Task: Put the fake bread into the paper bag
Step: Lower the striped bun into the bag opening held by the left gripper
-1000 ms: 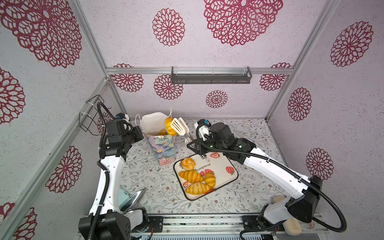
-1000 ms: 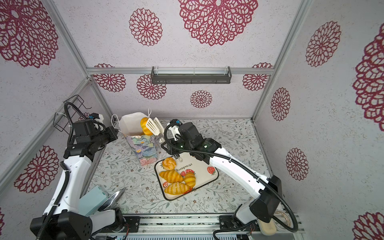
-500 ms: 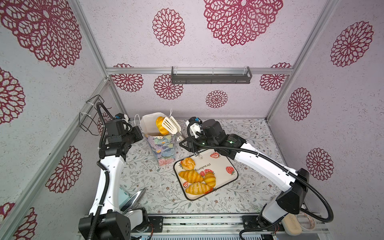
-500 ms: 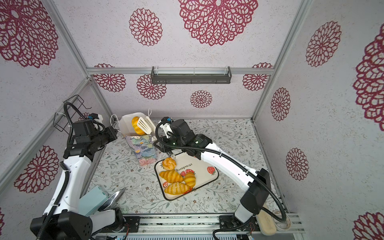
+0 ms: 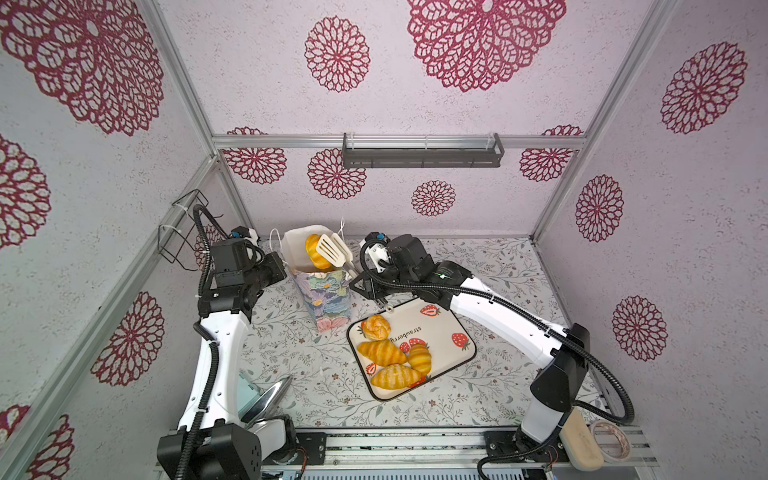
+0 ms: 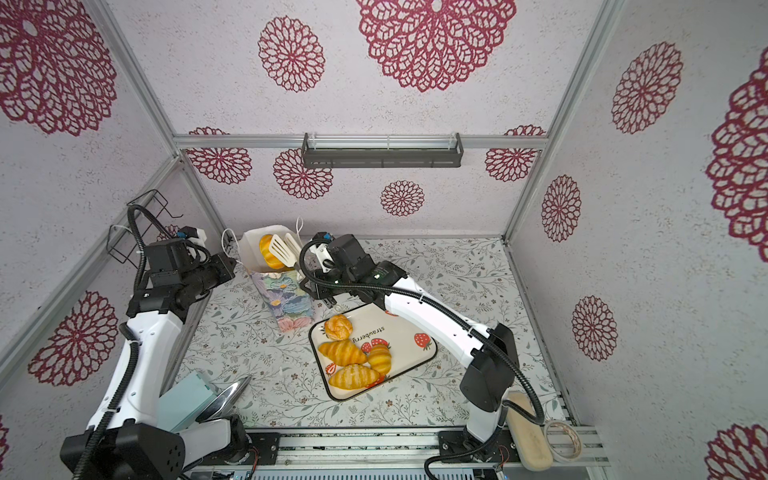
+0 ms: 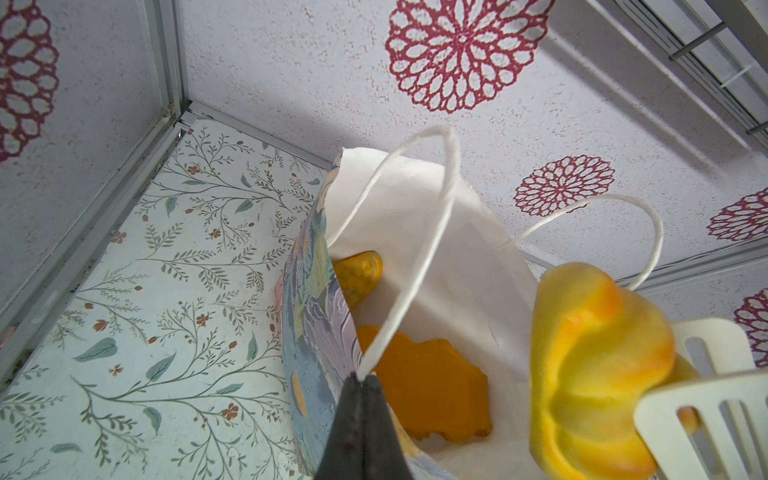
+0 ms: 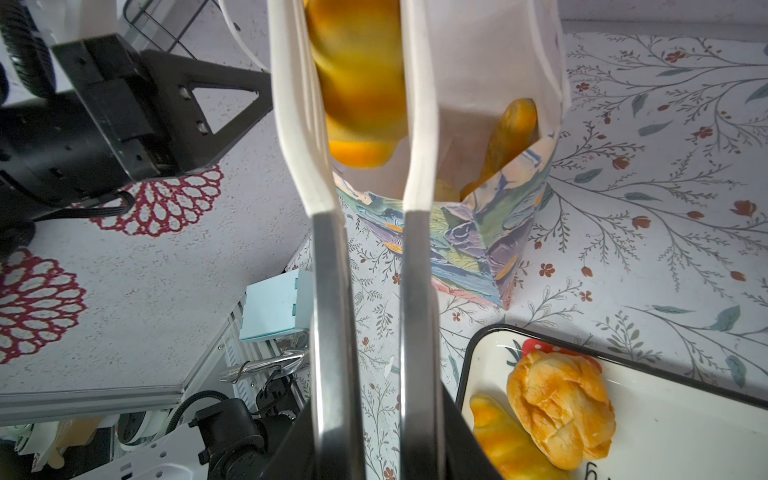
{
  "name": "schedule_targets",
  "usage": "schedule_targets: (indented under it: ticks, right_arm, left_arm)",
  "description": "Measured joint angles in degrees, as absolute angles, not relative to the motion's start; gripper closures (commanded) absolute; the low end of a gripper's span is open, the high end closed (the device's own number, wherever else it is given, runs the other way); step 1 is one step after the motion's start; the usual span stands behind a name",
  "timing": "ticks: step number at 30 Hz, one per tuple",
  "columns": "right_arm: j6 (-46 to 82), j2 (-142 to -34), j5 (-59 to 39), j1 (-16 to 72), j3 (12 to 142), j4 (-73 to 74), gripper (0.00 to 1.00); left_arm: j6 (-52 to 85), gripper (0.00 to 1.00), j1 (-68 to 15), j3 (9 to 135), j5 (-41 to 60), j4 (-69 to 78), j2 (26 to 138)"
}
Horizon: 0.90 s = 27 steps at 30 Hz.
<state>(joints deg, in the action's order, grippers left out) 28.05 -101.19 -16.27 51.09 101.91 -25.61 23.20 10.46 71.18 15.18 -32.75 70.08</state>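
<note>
Just over the open mouth of the paper bag [image 5: 328, 299], a glossy yellow piece of fake bread [image 5: 312, 249] hangs clamped between the white slotted blades of a pair of tongs [image 5: 333, 250]. The right gripper [image 5: 371, 288] is squeezed around the tongs' two metal arms, which the right wrist view shows running close together and nearly parallel up to the blades. The bag stands upright on the flower-printed counter [image 5: 478, 266], toward the back and left of centre in both top views, with its white inside showing. The left gripper [image 7: 363, 401] reaches in from the left, its jaws pressed together on the bag's near rim, and a white cord handle [image 7: 415, 257] rises from between their tips. Inside the bag, the left wrist view shows at least two more orange-yellow pieces [image 7: 424, 386] lying low against the white paper. Just beside the bag, toward the front, a cream tray [image 5: 442, 322] printed with red strawberries carries four pieces grouped at its left end. They are a round roll [image 5: 376, 327] nearest the bag and three ridged croissants [image 5: 382, 352] touching one another.
</note>
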Motion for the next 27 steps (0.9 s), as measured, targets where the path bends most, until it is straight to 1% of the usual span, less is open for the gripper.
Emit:
schedule_targets:
  ticks: [16, 27]
  right_arm:
    - [28.1, -102.0, -16.1, 50.8, 102.5, -27.0, 0.65]
    - [28.1, -102.0, -15.5, 50.8, 100.7, -26.9, 0.61]
  left_arm:
    - [23.2, 1.0, 10.5, 71.2, 15.2, -32.8, 70.1]
    - [23.4, 1.0, 10.5, 71.2, 15.6, -32.7, 70.1]
